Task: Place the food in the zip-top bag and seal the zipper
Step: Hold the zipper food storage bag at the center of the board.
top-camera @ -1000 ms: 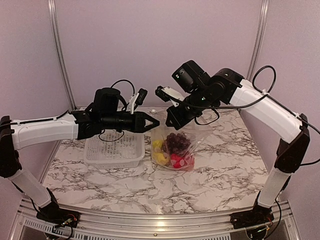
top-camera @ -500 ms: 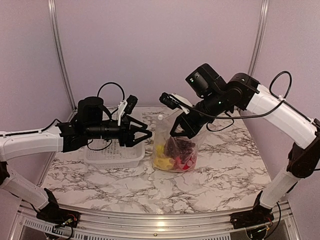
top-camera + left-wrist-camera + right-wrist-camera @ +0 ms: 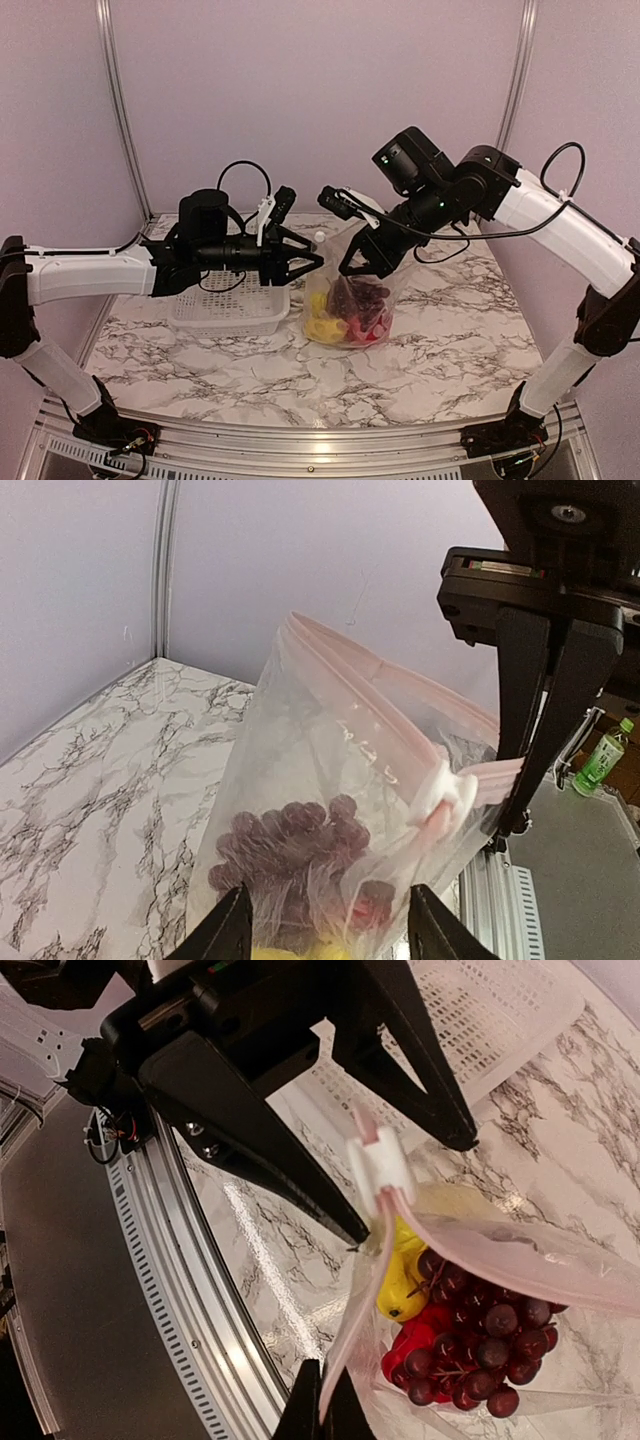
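The clear zip-top bag [image 3: 352, 300] stands on the table with the food in it: dark purple grapes [image 3: 480, 1345], a yellow piece [image 3: 398, 1295] and a red piece [image 3: 425, 1325]. My right gripper [image 3: 362, 268] is shut on the bag's pinkish zipper [image 3: 355, 1360] and holds the mouth up; its own view shows its tips [image 3: 322, 1405] pinching that edge. The white slider tab [image 3: 378, 1165] sits at the bag's left end. My left gripper [image 3: 310, 263] is open, its tips [image 3: 325, 935] close in front of the bag [image 3: 300, 820], the slider [image 3: 445, 795] just ahead near its right finger.
A white slotted basket [image 3: 228, 298] stands left of the bag, under my left arm. The metal table rail [image 3: 200, 1290] runs along the near edge. Purple walls close the back and sides.
My left gripper drew back left and opened, then moved right again toward the bag's slider end. My right arm shifted right with the bag edge and is still moving.
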You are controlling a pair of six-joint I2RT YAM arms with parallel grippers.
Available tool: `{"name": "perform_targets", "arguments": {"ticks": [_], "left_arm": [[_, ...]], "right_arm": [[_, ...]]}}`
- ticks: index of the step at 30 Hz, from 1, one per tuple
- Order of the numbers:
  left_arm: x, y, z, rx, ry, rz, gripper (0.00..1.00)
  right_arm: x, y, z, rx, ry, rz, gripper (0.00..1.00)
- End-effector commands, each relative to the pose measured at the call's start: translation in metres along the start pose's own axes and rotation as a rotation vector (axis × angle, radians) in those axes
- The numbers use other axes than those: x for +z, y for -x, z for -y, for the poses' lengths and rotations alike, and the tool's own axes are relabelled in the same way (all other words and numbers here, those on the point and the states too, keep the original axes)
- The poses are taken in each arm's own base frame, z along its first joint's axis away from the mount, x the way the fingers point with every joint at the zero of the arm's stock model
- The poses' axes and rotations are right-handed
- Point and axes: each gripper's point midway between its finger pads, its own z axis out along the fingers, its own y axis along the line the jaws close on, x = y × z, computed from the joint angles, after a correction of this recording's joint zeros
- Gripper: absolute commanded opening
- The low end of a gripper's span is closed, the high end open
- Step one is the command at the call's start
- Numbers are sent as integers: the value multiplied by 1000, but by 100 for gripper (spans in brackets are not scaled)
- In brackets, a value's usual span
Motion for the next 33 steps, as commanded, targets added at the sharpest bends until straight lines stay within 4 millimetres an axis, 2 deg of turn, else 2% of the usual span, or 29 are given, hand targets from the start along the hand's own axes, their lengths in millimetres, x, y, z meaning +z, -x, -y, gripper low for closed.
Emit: {"name": "perform_targets", "arguments": {"ticks": [1, 3, 8, 13, 20, 24, 33], "left_arm": [[10, 23, 3, 83, -39, 59, 53], [13, 26, 3, 91, -55, 66, 49], [18, 27, 1, 91, -68, 80, 35], [15, 27, -4, 73, -64, 96, 30], [5, 38, -9, 75, -59, 155, 25], [7, 38, -10, 72, -70, 160, 19], [9, 39, -15, 51, -74, 187, 15]], "right_arm": [[-3, 11, 15, -13, -99, 18, 0], [-4, 13, 29, -1, -174, 16, 0], [-14, 28, 48, 30, -244, 50, 0], [-18, 30, 59, 60, -276, 55, 0], [-15, 26, 65, 82, -285, 38, 0], [-16, 29, 68, 88, -291, 41, 0], [-12, 30, 68, 93, -279, 34, 0]]}}
